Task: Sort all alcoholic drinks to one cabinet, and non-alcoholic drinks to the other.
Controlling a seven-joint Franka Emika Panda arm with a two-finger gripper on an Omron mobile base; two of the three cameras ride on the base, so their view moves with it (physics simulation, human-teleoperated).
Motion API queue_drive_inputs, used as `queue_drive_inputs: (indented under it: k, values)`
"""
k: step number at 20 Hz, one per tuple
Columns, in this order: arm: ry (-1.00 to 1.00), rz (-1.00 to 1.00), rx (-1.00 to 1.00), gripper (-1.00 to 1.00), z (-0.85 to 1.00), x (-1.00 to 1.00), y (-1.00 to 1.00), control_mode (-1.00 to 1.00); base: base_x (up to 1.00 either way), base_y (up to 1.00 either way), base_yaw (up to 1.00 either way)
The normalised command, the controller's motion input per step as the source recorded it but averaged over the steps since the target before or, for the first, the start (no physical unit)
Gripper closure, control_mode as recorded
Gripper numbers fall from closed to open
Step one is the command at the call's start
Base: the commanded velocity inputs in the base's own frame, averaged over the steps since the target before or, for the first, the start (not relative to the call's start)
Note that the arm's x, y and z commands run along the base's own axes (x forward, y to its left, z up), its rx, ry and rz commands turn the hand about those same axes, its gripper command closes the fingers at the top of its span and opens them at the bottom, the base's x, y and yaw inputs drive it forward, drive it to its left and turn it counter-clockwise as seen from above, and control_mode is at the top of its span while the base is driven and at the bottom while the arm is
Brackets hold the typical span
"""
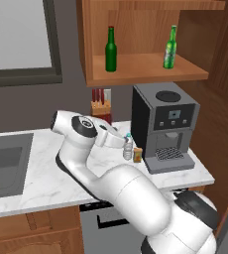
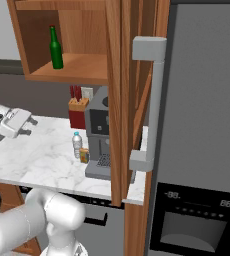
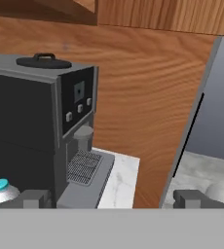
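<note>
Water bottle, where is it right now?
The water bottle stands on the marble counter just left of the coffee machine, beside a small orange box.

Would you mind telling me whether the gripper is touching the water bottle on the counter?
Apart. The right base view shows the open gripper left of the water bottle with bare marble counter between them.

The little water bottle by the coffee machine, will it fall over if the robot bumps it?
Probably. The water bottle stands upright, tall and narrow on the smooth marble counter, so a high nudge could tip it, and once down it might roll. Being clear plastic, it likely dents rather than breaks. The open tool is close beside it.
</note>
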Motion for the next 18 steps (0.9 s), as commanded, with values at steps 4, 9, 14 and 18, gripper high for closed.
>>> queue_drive_inputs:
  k: [4,9,14,18]
  values:
    - [0.08,0.00,0.00,-1.00,-0.39,0.43,0.00,-1.00,0.00,0.00,0.00]
    - [0.10,0.00,0.00,-1.00,-0.42,0.41,0.00,-1.00,0.00,0.00,0.00]
    - [0.06,0.00,0.00,-1.00,-0.33,0.35,0.00,-1.00,0.00,0.00,0.00]
    - [0.01,0.00,0.00,-1.00,-0.25,0.35,0.00,-1.00,0.00,0.00,0.00]
